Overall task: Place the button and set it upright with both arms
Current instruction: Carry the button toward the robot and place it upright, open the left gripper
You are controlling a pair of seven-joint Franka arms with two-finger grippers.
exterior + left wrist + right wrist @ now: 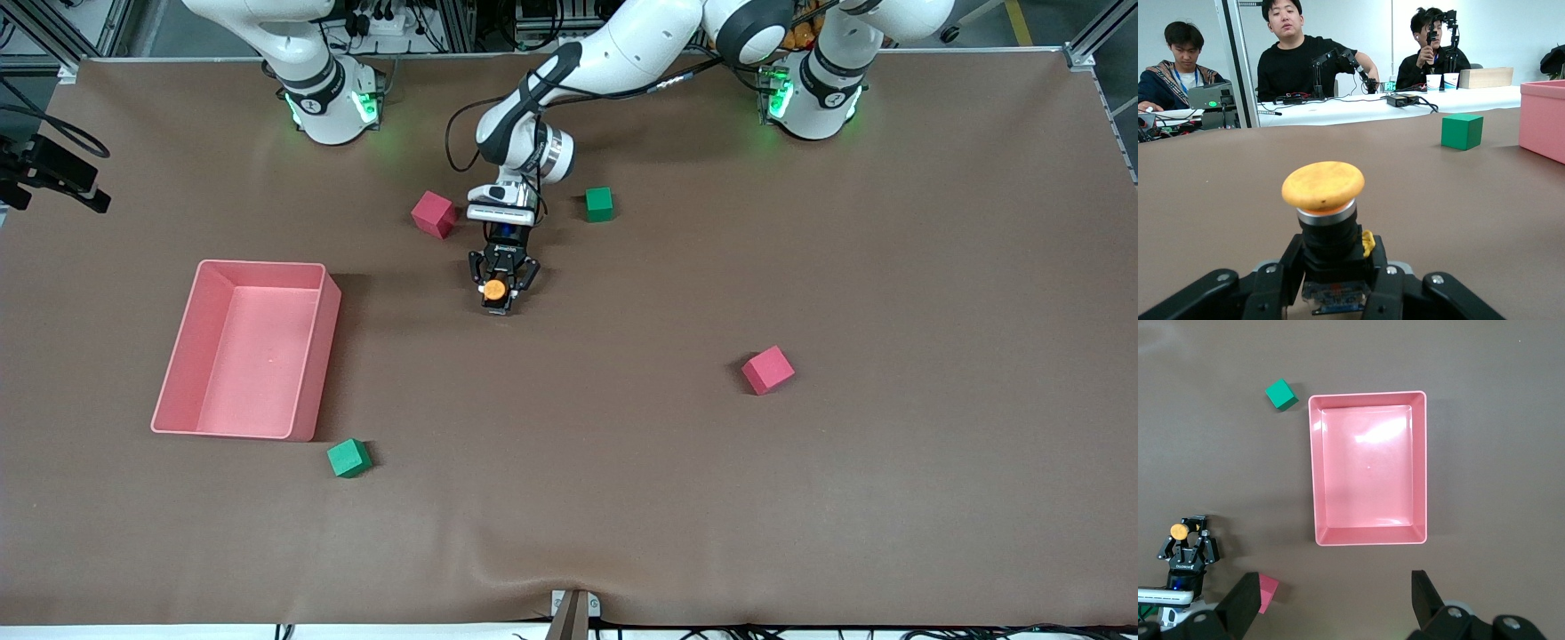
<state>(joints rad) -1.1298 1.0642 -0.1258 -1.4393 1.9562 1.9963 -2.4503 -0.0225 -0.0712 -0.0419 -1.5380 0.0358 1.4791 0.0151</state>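
Observation:
The button (494, 289), with an orange cap on a black body, is near the middle of the table. My left gripper (498, 298) is low at the table and shut on its black body. In the left wrist view the button (1323, 185) stands cap up between the fingers of the left gripper (1331, 267). The right wrist view shows the button (1179, 531) and the left gripper (1188, 547) from high above. My right gripper (1335, 587) is open and empty, high over the table beside the pink bin. It is at the left edge of the front view.
A pink bin (311, 347) sits toward the right arm's end; it also shows in the wrist views (1368, 395) (1543, 117). Pink cubes (434, 214) (767, 370) and green cubes (599, 204) (348, 458) lie scattered around.

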